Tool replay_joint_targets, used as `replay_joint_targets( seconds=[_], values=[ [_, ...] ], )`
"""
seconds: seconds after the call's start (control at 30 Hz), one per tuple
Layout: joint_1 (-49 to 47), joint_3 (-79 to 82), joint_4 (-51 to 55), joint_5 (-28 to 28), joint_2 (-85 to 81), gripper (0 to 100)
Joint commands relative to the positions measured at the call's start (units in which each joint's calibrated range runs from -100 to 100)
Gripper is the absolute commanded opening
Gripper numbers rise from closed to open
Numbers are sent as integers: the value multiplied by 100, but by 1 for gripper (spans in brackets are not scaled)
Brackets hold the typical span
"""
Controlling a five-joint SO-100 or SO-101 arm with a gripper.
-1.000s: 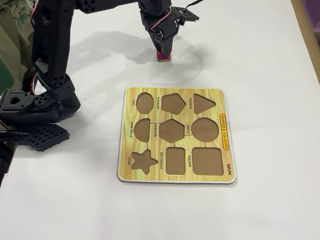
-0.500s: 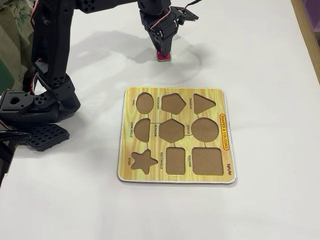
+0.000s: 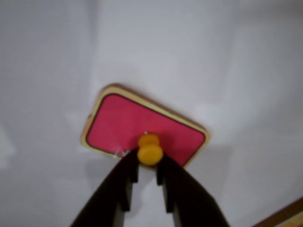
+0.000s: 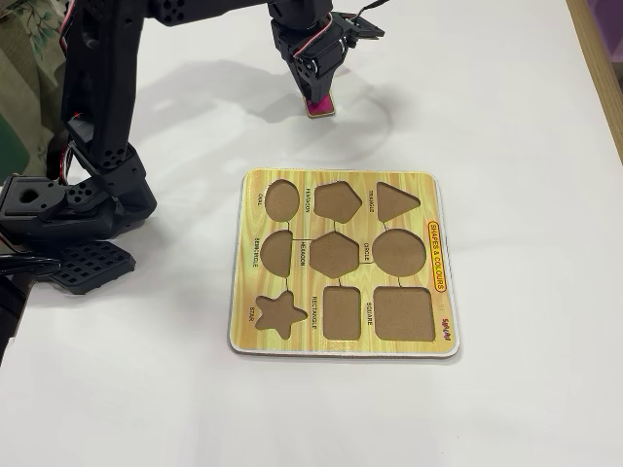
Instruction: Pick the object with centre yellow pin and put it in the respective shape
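The black two-finger tool [image 3: 147, 166] is pinching the yellow centre pin [image 3: 150, 150] of the pink rounded-rectangle wooden piece [image 3: 128, 127], which sits at the far side of the white bench [image 4: 506, 117]. In the fixed view, the yellow wooden shape board [image 4: 255, 292] lies nearer the camera than the tool, well apart. Its rectangle recess [image 4: 343, 312] is in the nearest row, so the carry likely runs toward the camera.
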Motion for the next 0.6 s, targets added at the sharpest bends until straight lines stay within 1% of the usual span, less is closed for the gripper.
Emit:
replay_joint_targets(
  seconds=[0.0,0.1,0.23,0.57],
  values=[
    [-23,-126,-70,22,-327,5],
    [-14,-126,-70,11,-327,6],
    [-33,-162,-70,22,-335,11],
    [-33,-216,-70,-25,-335,12]
  ],
)
